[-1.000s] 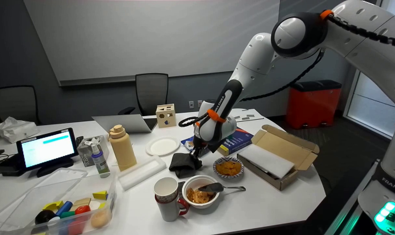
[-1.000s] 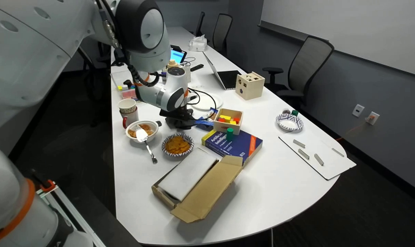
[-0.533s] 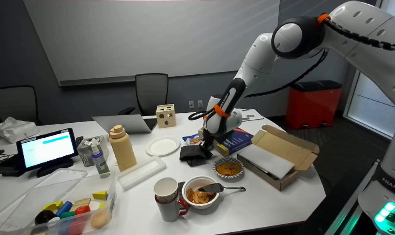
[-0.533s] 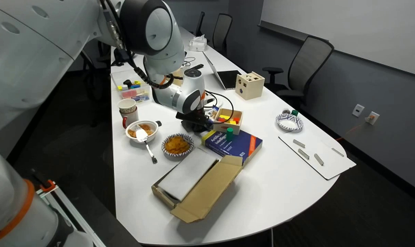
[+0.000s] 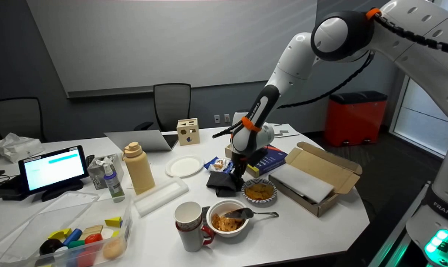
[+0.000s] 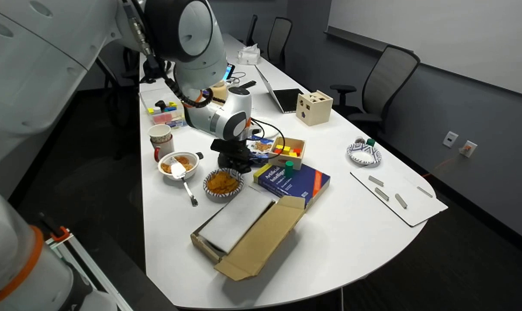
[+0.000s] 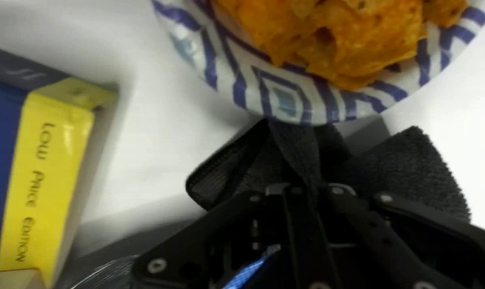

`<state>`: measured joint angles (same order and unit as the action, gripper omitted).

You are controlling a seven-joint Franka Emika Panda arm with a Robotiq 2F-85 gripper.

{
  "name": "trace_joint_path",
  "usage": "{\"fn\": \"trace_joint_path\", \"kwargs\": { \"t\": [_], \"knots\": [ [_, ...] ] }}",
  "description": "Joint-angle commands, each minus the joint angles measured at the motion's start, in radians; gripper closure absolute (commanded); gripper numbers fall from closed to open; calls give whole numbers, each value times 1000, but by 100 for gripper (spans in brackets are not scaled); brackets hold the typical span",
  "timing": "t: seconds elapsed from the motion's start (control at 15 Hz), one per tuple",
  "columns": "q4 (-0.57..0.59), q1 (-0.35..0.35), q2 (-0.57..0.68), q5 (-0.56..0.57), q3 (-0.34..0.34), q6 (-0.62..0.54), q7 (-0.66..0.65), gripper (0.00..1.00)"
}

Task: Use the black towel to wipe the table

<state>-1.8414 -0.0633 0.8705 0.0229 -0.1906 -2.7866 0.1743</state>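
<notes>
Two fingers [image 7: 342, 202]: pinched together on a fold of the towel [image 7: 402, 172], the held part running from between their tips toward the chip bowl [image 7: 286, 100].
Towel: black, bunched at the worktop [image 6: 355, 242] beneath the fingers, just beside the chip bowl; whether it touches that rim is hard to make out.
Chip bowl: blue-and-white, filled with orange chips [image 7: 366, 48].
Bag [image 5: 219, 164]: blue and white, lying near the towel.
Book [image 7: 45, 180]: blue with a yellow spine lettered "Low Price Edition" in the wrist view, near the fingers.
Green block [image 6: 289, 169]: upright on the book.
Tray [image 6: 282, 160]: wooden, holding red and yellow blocks [image 6: 282, 148], at the book's edge.
Carton [image 5: 320, 157]: brown, lid folded back, a white slab [image 5: 301, 181] inside, just beside the book and chip bowl.
White bowl [image 5: 227, 234]: food [image 5: 225, 223] inside, a server [image 5: 244, 213] laid across the rim with its handle outward.
Mug [image 5: 192, 240]: red-handled, a patterned cup [image 5: 188, 222] set in it, just beside the white bowl.
Plate [image 5: 185, 166]: white, near the bag.
Bottle [image 5: 138, 170]: tan, upright, near a spray bottle [image 5: 113, 183].
Toy bin [image 5: 105, 208]: clear, with coloured pieces [image 5: 94, 238], well apart from the fingers.
Screen [image 5: 54, 167]: lit, farther along the worktop.
Laptop [image 5: 140, 140]: lid raised, a wooden cube [image 5: 188, 132] just beside it.
Small bowl [image 6: 364, 163]: patterned, near a board [image 6: 420, 204] carrying grey strips [image 6: 401, 200] in an exterior view, well apart from the towel.
</notes>
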Motion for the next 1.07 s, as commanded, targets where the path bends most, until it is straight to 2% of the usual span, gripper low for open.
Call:
{"fn": "trace_joint_path", "kwargs": {
  "t": [0.0, 0.53, 1.0],
  "knots": [
    [-36, -7, -29, -23, -51, 29, -10, 99],
    [-25, -15, -3, -8, -142, -5, 70, 99],
    [64, 5, 39, 8, -110, -64, 121, 99]
  ]
}}
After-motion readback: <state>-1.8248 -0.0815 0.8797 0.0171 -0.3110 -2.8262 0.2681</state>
